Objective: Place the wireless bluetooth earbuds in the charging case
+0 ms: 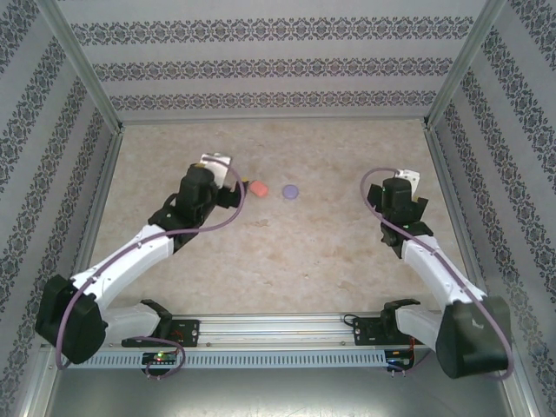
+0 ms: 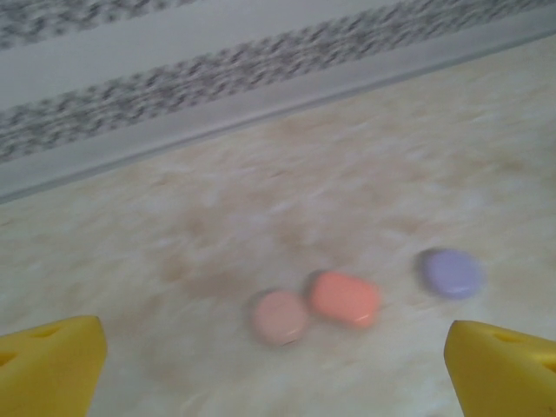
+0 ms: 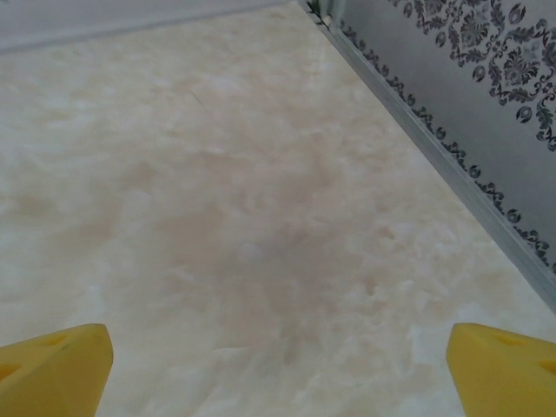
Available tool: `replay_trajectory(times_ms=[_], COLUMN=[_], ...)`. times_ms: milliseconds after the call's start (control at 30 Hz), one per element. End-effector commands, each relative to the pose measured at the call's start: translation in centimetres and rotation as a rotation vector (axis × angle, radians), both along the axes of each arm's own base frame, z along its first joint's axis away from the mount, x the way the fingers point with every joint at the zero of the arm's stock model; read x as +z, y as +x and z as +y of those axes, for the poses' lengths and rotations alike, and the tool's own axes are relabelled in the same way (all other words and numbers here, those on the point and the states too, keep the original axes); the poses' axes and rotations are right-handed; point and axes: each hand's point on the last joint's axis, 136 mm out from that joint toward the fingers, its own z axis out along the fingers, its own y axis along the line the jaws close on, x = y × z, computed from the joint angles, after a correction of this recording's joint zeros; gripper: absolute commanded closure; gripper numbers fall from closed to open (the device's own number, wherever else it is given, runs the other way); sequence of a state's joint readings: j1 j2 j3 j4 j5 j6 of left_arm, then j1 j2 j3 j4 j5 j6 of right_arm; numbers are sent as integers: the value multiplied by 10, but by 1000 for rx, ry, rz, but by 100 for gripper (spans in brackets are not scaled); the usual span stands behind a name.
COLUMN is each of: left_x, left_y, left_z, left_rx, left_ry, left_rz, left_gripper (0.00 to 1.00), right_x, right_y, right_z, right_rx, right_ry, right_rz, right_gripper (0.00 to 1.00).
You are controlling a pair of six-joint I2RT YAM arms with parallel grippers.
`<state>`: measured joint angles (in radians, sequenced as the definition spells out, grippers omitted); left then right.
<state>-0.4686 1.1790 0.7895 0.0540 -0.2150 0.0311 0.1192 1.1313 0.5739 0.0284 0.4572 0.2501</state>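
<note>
- Left tool (image 2: 278,372): yellow fingers (image 2: 52,360) spread wide at both lower corners of the wrist view, nothing betw. them. Not pinching anything.
- Right tool (image 3: 278,372): also spread wide & empty. It hangs over bare table (image 1: 304,252) near the patterned side wall (image 3: 486,104), well apart from the task items.
- Task items: 3 small rounded pieces on the table, just ahead of the left tool.
  - pale pink piece (image 2: 280,315), nearest the tool, touching or almost touching the next 1
  - salmon piece (image 2: 345,298), just right of it
  - purple piece (image 2: 451,272), a bit apart, further right
- From above, the salmon piece (image 1: 257,187) & purple piece (image 1: 290,191) sit mid-table w/ a gap betw. them, just right of the left tool's tip.
- Wrist view is blurred, so can't tell which piece is the buds' charging case, or whether any lid is open.
- Step, my read: drawing back after the work. Nothing held, inserting looks done.
- Next move prob. calls for:
  - left tool draws back to rest, leaving the pieces where they lie
  - pale pink & salmon sit v. close
  - right tool stays on its side & draws back to rest
</note>
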Motion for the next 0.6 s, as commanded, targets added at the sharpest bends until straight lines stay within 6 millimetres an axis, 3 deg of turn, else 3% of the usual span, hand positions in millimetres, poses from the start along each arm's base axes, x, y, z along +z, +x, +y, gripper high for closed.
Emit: replay_trajectory(times_ms=[0, 133, 200, 367, 433, 533, 567], left_x=[10, -24, -43, -96, -116, -135, -132], left_y=[1, -9, -7, 9, 15, 22, 27], left_z=[61, 111, 122, 128, 127, 124, 125], left_rx=[155, 253, 273, 242, 231, 192, 190], left_ry=[59, -10, -4, -71, -82, -93, -105], left_rz=[-154, -160, -167, -101, -81, -58, -66], left_gripper=[1, 1, 1, 1, 1, 1, 1], right_x=[15, -9, -13, -18, -36, -40, -37], right_y=[22, 31, 37, 44, 43, 48, 52], right_z=[-11, 0, 4, 21, 32, 40, 37], right_rx=[-15, 62, 92, 216, 291, 344, 343], right_ry=[-105, -107, -112, -77, -77, -53, -32], right_rz=[-161, -170, -185, -273, -266, -246, -240], right_gripper=[2, 2, 2, 2, 2, 2, 2])
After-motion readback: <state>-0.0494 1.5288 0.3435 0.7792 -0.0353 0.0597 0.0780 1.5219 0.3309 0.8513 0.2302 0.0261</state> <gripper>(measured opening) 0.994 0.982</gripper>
